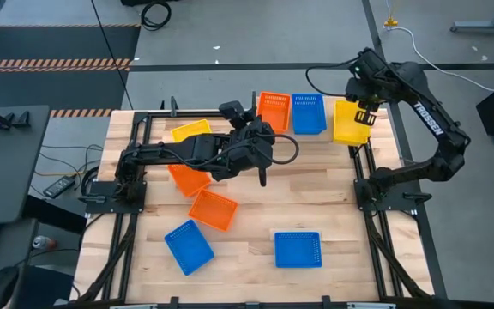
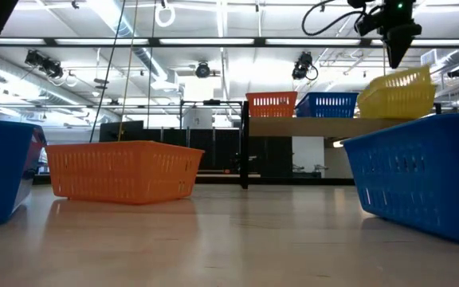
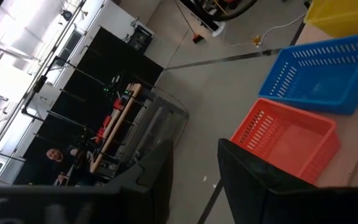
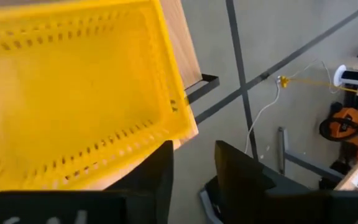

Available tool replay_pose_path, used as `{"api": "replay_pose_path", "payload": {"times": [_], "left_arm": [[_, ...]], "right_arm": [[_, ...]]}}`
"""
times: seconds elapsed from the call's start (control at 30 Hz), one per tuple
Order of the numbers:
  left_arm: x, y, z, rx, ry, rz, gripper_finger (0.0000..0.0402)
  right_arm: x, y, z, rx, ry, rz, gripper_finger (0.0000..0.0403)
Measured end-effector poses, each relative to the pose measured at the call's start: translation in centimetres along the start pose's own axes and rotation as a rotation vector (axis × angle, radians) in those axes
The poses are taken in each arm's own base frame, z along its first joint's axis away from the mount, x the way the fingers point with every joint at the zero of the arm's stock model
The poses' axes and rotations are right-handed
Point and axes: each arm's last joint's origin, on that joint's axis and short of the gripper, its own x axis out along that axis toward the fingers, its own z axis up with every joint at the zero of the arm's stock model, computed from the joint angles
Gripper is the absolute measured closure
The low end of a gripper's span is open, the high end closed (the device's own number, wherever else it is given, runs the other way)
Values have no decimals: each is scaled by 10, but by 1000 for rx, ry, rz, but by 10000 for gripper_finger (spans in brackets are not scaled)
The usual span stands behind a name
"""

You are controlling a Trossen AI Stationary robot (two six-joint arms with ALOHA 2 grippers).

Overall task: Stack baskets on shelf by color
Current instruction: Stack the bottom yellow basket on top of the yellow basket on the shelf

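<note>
The shelf [image 2: 293, 126] stands at the table's far edge. It carries an orange basket [image 1: 274, 112], a blue basket [image 1: 308, 113] and a yellow basket [image 1: 351, 122] side by side. The yellow basket [image 2: 397, 94] sits tilted at the shelf's right end, one corner [image 4: 178, 127] past the board. My right gripper [image 4: 194, 171] is open just above that basket's right rim, with nothing between its fingers. My left gripper [image 3: 194, 183] is open and empty, held level above the table's middle, facing the orange basket [image 3: 284, 140] on the shelf.
Loose on the table are a yellow basket [image 1: 191, 131] at the far left, two orange baskets [image 1: 187, 178] [image 1: 213, 209] under and near the left arm, and two blue baskets [image 1: 189, 246] [image 1: 298, 249] near the front edge.
</note>
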Motion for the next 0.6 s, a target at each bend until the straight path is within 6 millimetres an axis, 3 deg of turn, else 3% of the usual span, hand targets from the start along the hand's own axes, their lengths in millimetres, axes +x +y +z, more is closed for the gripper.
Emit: {"api": "replay_pose_path", "payload": {"times": [0.37,0.6], "left_arm": [[0,0,0,42,1,2,269],[-2,-1,0,46,-5,-3,269]], "right_arm": [[-19,2,-6,102,-147,-11,237],[-35,13,-12,304,-251,268,239]]}}
